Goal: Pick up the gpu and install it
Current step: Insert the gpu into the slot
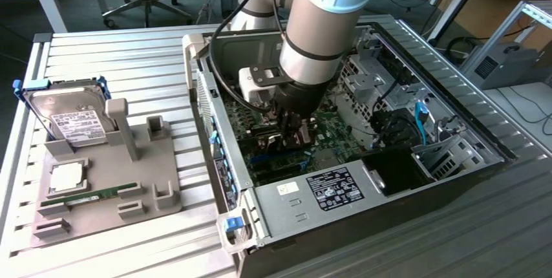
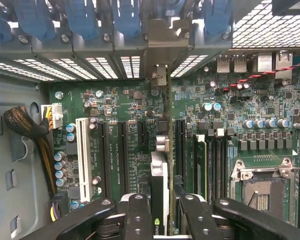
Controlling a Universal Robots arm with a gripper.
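The fingers (image 2: 138,216) are closed on the gpu (image 2: 159,180), one pad on each flat face. The card stands on edge above the motherboard (image 2: 130,105), and its top edge runs straight away from the grip. Its lower edge is hidden, so I cannot tell whether it already touches the board.

I judge the card to be light and stiff but delicate. It is thin enough that a grip across its faces should hold it firmly. The grip is best placed near the middle of the upper edge, clear of the contact strip along the bottom and of any raised parts. Held off-centre, it would tend to tip at one end. A sideways twist could strain the card or the slot.

On the motherboard, long black slots (image 2: 122,150) lie on either side of the card, with a white slot (image 2: 82,152) beyond them. The processor socket (image 2: 260,187) sits on the opposite side of the card from those.

Past the far edge of the motherboard is the case's perforated rear wall (image 2: 65,67), topped by blue latches (image 2: 80,20). The card's metal end (image 2: 160,75) reaches toward that wall.

In the exterior view, the arm reaches down into the open case (image 1: 448,97) over the motherboard. Well away from the motherboard, on the table (image 1: 112,52), a grey holder (image 1: 129,181) carries a hard drive (image 1: 74,119) and a green RAM stick (image 1: 103,195).
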